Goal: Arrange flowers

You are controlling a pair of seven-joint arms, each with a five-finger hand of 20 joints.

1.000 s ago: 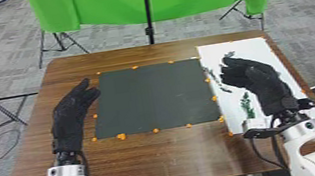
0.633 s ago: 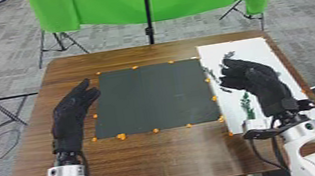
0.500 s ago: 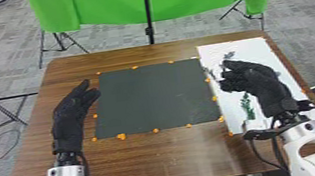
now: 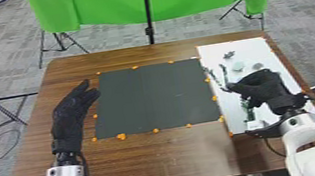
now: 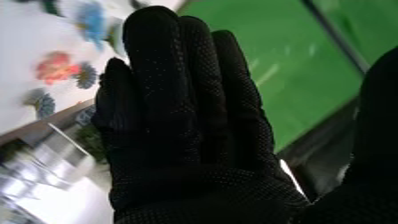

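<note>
In the head view my left hand (image 4: 76,105) is held over the table's left side, fingers straight. My right hand (image 4: 263,86) is above the white sheet (image 4: 251,45) at the right, in front of several small flowers, among them a pale green one (image 4: 238,66) and a dark one (image 4: 229,55). Dark green stems (image 4: 248,108) lie on the sheet, partly hidden by this hand. In the right wrist view the right hand (image 5: 191,110) has straight fingers and holds nothing visible; beyond it show a red flower (image 5: 58,68), a blue flower (image 5: 91,21) and a grey-blue one (image 5: 86,75).
A dark square mat (image 4: 154,97) with orange markers around its edge covers the middle of the brown table (image 4: 165,160). The small white block (image 4: 255,125) over the sheet's near end is part of my right wrist's camera mount. Behind the table hangs a green cloth (image 4: 96,4).
My right hand has moved down, uncovering flowers on the middle of the white sheet. The left hand stays where it was.
</note>
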